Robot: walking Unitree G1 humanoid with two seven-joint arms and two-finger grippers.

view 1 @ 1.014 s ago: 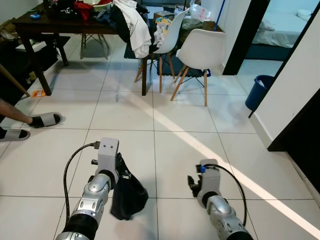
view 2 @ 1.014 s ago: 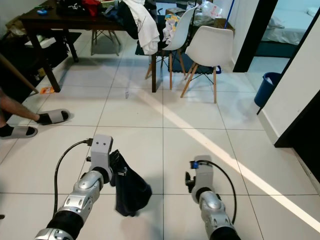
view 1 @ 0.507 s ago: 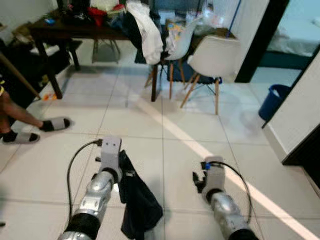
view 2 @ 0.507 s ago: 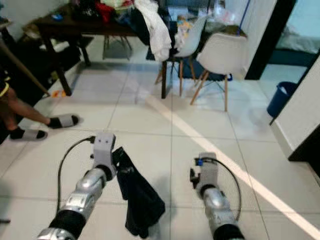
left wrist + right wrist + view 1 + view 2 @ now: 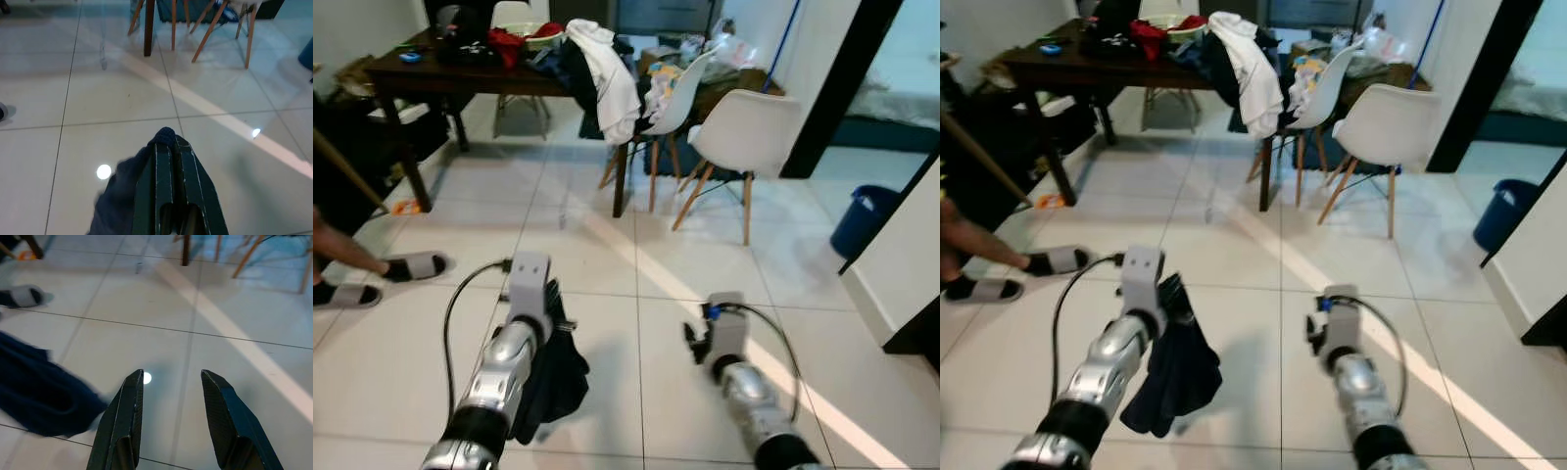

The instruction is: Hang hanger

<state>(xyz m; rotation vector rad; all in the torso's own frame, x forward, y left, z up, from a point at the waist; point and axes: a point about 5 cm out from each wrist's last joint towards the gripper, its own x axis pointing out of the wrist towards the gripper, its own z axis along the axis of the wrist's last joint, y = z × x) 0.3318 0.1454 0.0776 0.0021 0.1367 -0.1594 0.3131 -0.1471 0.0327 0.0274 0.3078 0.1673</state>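
Ahead of you the cluttered dark counter point(image 5: 440, 73) and two white chairs point(image 5: 744, 132) stand on the tiled floor point(image 5: 636, 255). Your left hand point(image 5: 168, 147) is pressed together, pinching a dark garment point(image 5: 553, 377) hanging above the floor. Your right hand point(image 5: 168, 382) is spread, holding nothing

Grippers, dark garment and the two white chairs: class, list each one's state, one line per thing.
left gripper: shut on the dark garment.
right gripper: open, holding nothing.
dark garment: hanging from the left gripper, above the floor.
white chairs: upright, at the table.
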